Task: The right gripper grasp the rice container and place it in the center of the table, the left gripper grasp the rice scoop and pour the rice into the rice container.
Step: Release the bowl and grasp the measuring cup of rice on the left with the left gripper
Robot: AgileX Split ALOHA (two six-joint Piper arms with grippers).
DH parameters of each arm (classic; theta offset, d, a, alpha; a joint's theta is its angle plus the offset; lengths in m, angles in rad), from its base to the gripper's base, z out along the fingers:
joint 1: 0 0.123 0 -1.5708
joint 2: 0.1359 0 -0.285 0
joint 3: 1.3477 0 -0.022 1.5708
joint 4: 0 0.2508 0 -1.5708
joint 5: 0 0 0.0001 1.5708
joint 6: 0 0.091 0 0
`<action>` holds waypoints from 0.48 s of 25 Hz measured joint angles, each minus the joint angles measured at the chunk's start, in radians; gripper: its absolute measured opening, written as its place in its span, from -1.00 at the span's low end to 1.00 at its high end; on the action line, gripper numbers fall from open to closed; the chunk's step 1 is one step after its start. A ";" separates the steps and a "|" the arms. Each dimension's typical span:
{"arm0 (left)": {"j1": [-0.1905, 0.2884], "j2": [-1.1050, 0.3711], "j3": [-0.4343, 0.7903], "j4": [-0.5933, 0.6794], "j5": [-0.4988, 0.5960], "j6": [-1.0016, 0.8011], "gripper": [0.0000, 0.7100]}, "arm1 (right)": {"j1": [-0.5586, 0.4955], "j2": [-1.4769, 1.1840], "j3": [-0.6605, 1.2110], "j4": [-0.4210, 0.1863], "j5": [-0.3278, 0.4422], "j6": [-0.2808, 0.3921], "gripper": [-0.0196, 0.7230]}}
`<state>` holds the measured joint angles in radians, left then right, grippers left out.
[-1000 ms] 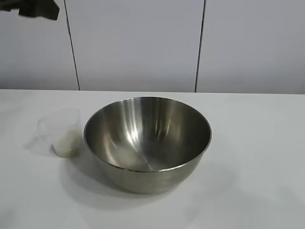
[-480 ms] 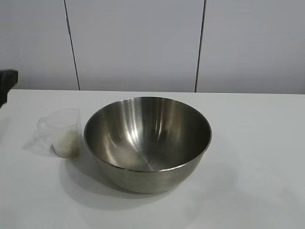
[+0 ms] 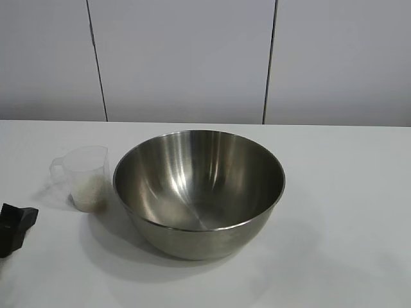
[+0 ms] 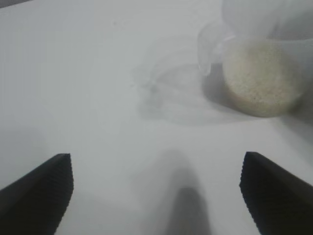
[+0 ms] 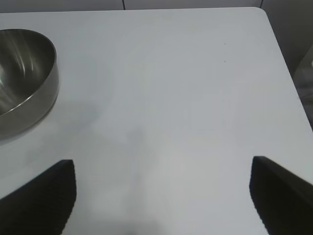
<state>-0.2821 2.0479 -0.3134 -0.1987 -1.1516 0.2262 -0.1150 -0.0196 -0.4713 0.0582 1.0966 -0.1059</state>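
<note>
The steel rice container (image 3: 199,189) stands in the middle of the white table (image 3: 347,212); its side also shows in the right wrist view (image 5: 24,83). The clear rice scoop (image 3: 87,176) stands upright just left of it, its handle pointing left, with rice (image 3: 90,191) in its lower part. In the left wrist view the scoop (image 4: 259,63) and its rice (image 4: 261,78) lie ahead of my left gripper (image 4: 156,171), which is open, empty and low over the table. That gripper shows at the exterior view's left edge (image 3: 14,228). My right gripper (image 5: 163,169) is open and empty over bare table, away from the bowl.
A white panelled wall (image 3: 186,58) rises behind the table. The table's far corner and edge (image 5: 264,14) show in the right wrist view.
My left gripper has come down from the upper left corner to table height at the left edge, beside the scoop. The bowl and scoop have not moved.
</note>
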 joint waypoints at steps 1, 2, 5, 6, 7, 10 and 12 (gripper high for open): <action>0.000 0.015 -0.013 -0.009 0.000 0.000 0.87 | 0.000 0.000 0.000 -0.001 0.000 0.000 0.83; 0.000 0.027 -0.025 -0.018 0.000 0.000 0.87 | 0.000 0.000 0.000 -0.001 0.000 0.000 0.83; 0.000 0.044 -0.053 -0.032 0.000 0.000 0.87 | 0.000 0.000 0.000 -0.002 0.000 0.000 0.83; 0.000 0.047 -0.062 -0.032 0.000 0.000 0.87 | 0.000 0.000 0.000 -0.002 0.000 0.000 0.83; 0.000 0.047 -0.071 -0.032 0.000 0.004 0.87 | 0.000 0.000 0.000 -0.002 0.000 0.000 0.83; 0.000 0.047 -0.101 -0.032 0.000 0.021 0.87 | 0.000 0.000 0.000 -0.002 0.000 0.000 0.83; 0.000 0.048 -0.114 -0.032 0.000 0.023 0.87 | 0.000 0.000 0.000 -0.002 0.000 0.000 0.83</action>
<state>-0.2821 2.0954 -0.4275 -0.2308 -1.1516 0.2496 -0.1150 -0.0196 -0.4713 0.0561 1.0966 -0.1057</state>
